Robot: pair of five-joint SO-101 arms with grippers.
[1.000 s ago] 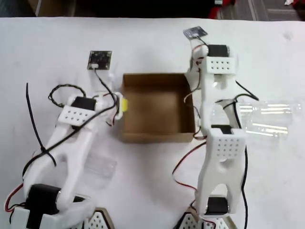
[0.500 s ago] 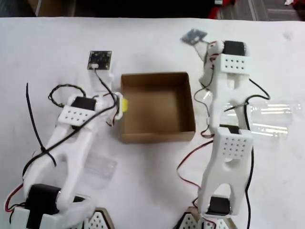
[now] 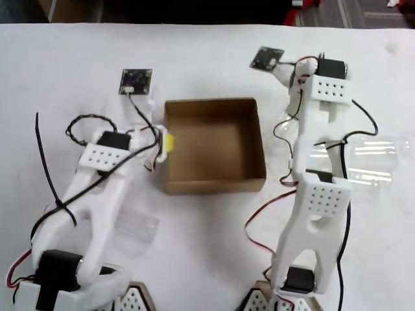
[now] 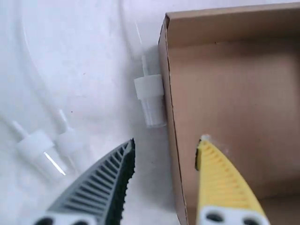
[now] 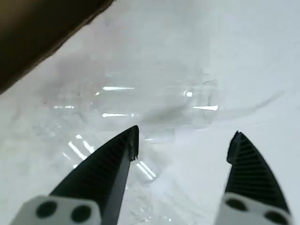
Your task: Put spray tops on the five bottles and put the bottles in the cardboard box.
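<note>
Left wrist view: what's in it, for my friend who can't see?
The left gripper hangs open over the side wall of a cardboard box. One white spray top lies beside that wall outside; two more spray tops lie farther off on the white table.

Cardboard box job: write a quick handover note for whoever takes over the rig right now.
Left pincer: open, over the cardboard box's side wall.
Right pincer: open, above clear bottles lying beside the box.
Spray tops: loose outside the box, one against its wall.
Done: nothing, the box is empty.
Left: fit the tops, then box the bottles.
</note>
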